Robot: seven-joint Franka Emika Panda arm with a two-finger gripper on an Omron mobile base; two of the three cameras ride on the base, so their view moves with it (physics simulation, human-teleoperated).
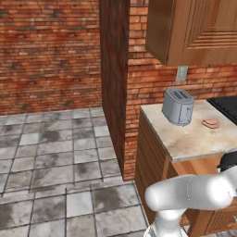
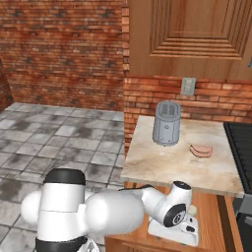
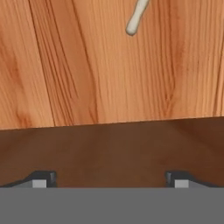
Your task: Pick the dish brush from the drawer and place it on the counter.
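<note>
Only the pale, rounded handle end of the brush (image 3: 136, 18) is seen, lying on the drawer (image 3: 109, 65) floor, far of the tool (image 3: 109, 180). It is judged light, stiff and somewhat slippery; the slim handle is best pinched across its middle. The tool is spread wide, empty. The bench (image 2: 172, 162) carries a toaster (image 2: 166, 123).

Arm's bent forward and low, wrist angled down, and the gripper (image 3: 109, 178) has its fingers (image 3: 43, 178) spread wide, nothing between them.
</note>
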